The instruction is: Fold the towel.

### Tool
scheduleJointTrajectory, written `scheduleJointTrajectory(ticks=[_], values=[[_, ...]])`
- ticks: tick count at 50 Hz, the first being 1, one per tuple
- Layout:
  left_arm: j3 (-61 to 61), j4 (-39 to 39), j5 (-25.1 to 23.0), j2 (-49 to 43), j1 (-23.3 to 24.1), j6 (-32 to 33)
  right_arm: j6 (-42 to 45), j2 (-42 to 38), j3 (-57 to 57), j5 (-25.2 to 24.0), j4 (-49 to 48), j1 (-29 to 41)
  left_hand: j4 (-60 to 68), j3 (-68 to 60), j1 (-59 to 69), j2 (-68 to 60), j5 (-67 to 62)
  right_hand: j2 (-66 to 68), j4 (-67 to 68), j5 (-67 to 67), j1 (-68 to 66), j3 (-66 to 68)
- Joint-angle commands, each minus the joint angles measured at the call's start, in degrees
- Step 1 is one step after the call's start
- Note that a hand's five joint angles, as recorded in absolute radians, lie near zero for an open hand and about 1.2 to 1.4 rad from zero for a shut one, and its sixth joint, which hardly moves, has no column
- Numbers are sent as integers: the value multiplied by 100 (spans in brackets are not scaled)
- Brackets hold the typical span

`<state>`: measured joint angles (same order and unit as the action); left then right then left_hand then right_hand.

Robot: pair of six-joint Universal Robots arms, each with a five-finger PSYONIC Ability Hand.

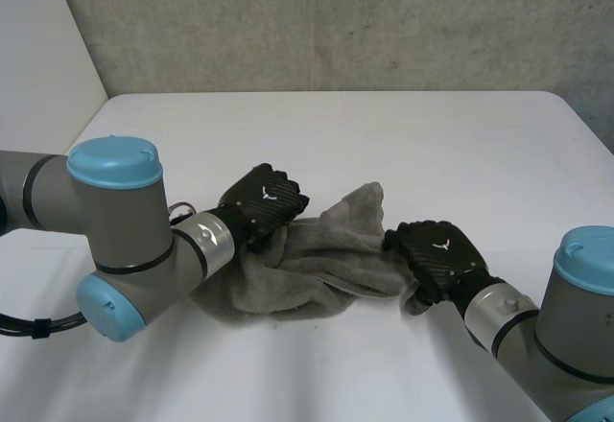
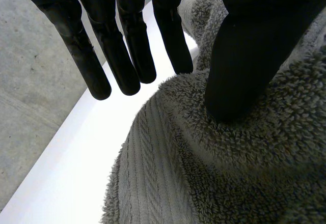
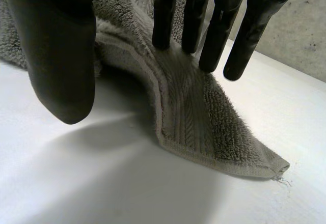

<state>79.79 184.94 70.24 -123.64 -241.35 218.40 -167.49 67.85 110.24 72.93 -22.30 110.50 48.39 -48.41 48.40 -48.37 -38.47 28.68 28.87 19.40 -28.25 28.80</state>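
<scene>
Head view: grey terry towel (image 1: 307,264) is bunched in a loose heap mid-surface (image 1: 384,144), not flat and no clean fold yet. The left hand (image 1: 264,201) is on its far-left part, the right hand (image 1: 436,254) at its right edge. Left wrist view: the hand is spread. Its straight fingers (image 2: 127,46) reach past the towel's edge over bare surface, and only the thumb (image 2: 239,76) presses into a raised hump of pile. Nothing is pinched. Right wrist view: this hand is spread too. Two fingertips touch the woven band of the towel, the thumb hangs clear above the surface beside it, and the hemmed corner (image 3: 272,165) lies flat just beyond the fingertips. No hold here either. Handling, my read: the cloth is soft, limp and fairly thick, so it will sag and drag rather than hold shape. The pile gives decent friction and there's no breakage risk. The hem or band near a corner looks like the best place to pinch. Grabbing the bulk just lifts a wad. The right hand is close to a usable corner, but the left would need to find an edge first.
</scene>
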Motion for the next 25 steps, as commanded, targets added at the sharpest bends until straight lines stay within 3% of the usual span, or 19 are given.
scheduleJointTrajectory(ticks=[1,4,13,15,20,25], values=[[-25,16,-10,-169,-26,167,6,-123,-29,72,-239,-2,-196,198,-198,195,205,779,760,707,-822,767],[-60,8,-10,-239,-53,291,6,-132,-29,81,-258,-2,-1005,1007,-1006,1003,1013,933,914,861,-975,920],[-78,7,7,-310,-62,502,6,-140,-38,90,-310,7,-840,842,-841,839,848,1471,1452,1399,-1514,1459],[-78,7,7,-327,-70,528,6,-149,-38,90,-345,7,-689,691,-690,687,697,1606,1587,1533,-1648,1593],[-69,7,42,-336,-149,598,6,-246,-82,99,-398,16,1107,-1105,1106,-1109,-1099,1992,1973,1920,-2034,1979],[-87,7,296,-327,-246,730,6,-342,-117,90,-398,33,1280,-1277,1278,-1281,-1271,1910,1891,1837,-1952,1897]])
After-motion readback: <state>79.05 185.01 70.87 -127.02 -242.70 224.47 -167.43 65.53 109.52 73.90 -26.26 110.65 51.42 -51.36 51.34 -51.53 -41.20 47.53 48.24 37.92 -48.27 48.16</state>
